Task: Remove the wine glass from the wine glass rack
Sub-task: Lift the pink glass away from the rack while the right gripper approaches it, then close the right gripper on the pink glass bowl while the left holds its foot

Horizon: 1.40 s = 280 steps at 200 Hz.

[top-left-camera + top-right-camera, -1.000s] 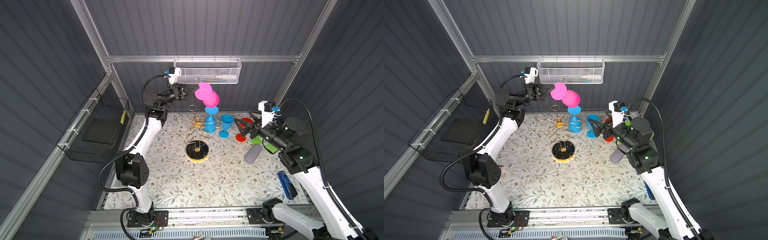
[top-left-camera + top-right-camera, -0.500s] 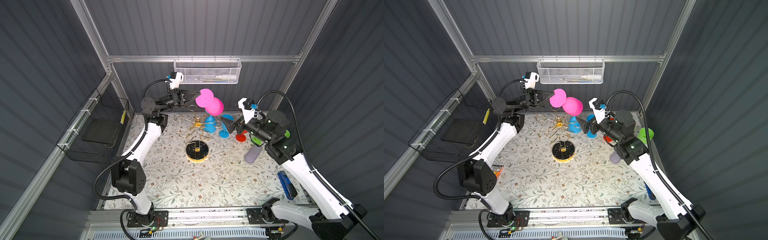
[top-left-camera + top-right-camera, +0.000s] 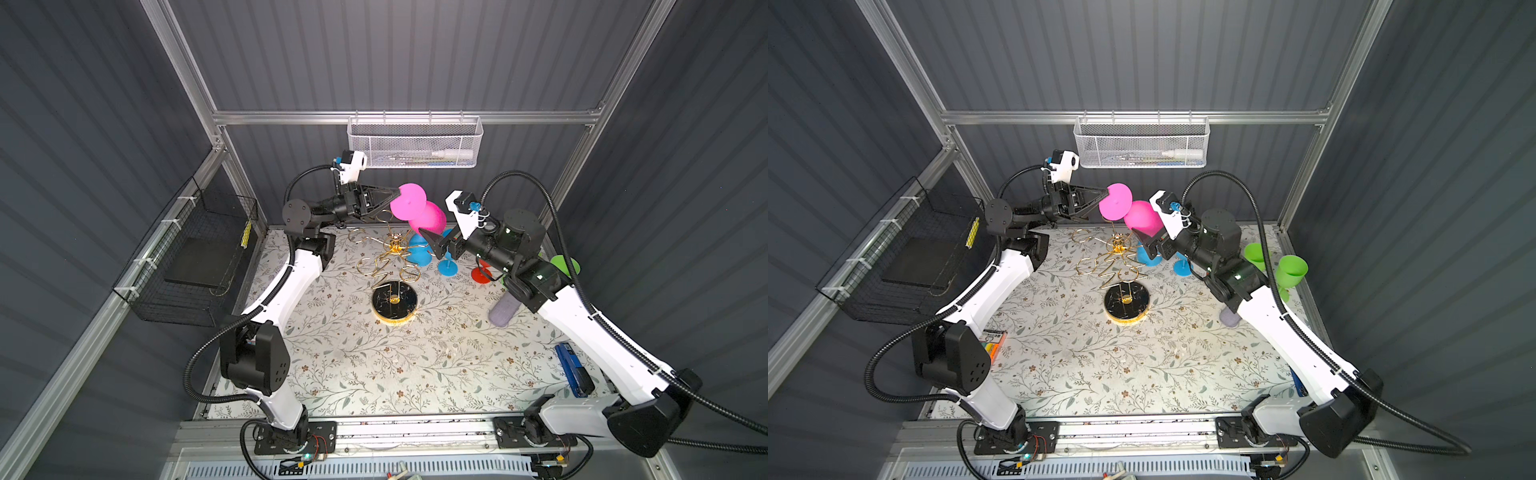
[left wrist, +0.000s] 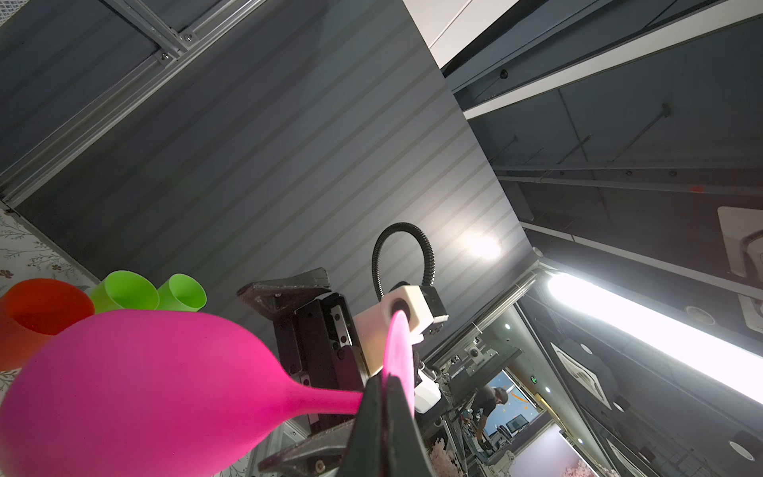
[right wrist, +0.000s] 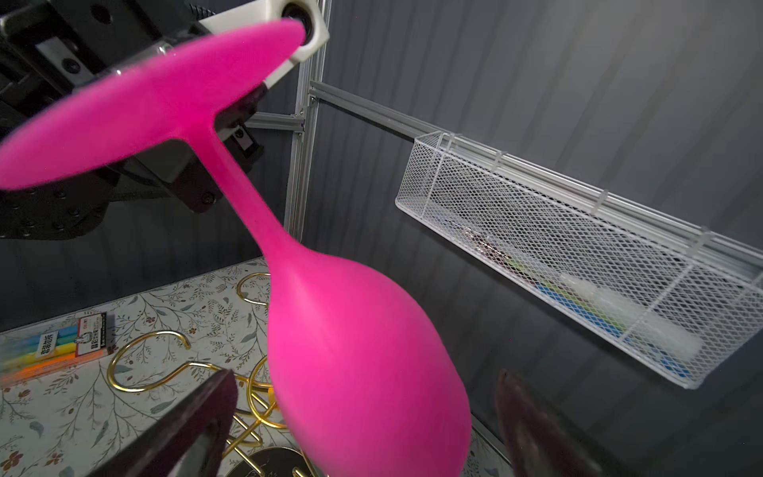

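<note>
Pink plastic wine glass (image 3: 428,216) was gripped at its foot by clenched left claw (image 3: 395,193); bowl was flanked by released right claw (image 5: 363,417).

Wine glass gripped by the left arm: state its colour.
Solid hot pink wine glass, bowl, stem and foot alike; best in the right wrist view.

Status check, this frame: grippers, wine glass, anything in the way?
Left gripper shut on pink wine glass, at its foot. Right gripper open, jaws either side of the bowl. Glass tilted, airborne, off the wine glass rack. No obstruction seen.
</note>
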Tool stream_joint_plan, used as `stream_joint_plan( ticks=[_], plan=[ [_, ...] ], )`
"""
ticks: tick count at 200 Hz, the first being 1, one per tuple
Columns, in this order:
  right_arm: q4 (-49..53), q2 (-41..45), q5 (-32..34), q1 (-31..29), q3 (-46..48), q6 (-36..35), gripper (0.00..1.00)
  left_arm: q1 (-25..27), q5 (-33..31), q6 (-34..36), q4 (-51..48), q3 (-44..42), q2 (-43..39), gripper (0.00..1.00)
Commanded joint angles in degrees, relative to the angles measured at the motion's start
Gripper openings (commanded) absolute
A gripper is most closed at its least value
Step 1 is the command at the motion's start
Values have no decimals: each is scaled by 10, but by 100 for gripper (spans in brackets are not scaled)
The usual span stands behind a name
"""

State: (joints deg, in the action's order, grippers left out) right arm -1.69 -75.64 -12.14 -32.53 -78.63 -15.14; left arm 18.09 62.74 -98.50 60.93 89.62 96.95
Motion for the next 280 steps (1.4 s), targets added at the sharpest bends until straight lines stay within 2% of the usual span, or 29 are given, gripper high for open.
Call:
stream_joint_plan(
  ticks=[1,88,102,129,153,181,186,208,217,235,257,280],
  plan=[
    [-27,-15,13,-5,-23,-11,99,5,7,-14,36,-2,-25,0],
    [-30,-50,3,-19,-36,-12,98,5,5,-50,76,-1,-23,0],
    [-28,-52,8,-22,-39,-15,94,5,3,-57,82,-1,-22,0],
    [-18,-53,18,-29,-40,-22,77,5,1,-64,92,-2,-22,0],
    [-18,-45,28,-33,-32,-25,71,5,0,-66,95,-4,-21,0],
    [-11,-35,39,-38,-23,-21,70,5,1,-67,97,-4,-19,0],
    [-9,-31,42,-38,-22,-19,69,5,3,-66,96,-3,-19,7],
    [4,-10,43,-41,-15,0,68,5,5,-50,92,3,-18,48],
    [12,0,42,-41,-11,13,67,5,6,-33,82,5,-21,56],
    [35,24,41,-40,-2,41,67,5,7,14,49,8,-27,64],
    [80,59,45,-41,11,85,65,4,4,102,-25,3,-38,66],
    [149,96,52,-40,21,136,64,5,-20,278,-156,-13,-66,68]
  ],
)
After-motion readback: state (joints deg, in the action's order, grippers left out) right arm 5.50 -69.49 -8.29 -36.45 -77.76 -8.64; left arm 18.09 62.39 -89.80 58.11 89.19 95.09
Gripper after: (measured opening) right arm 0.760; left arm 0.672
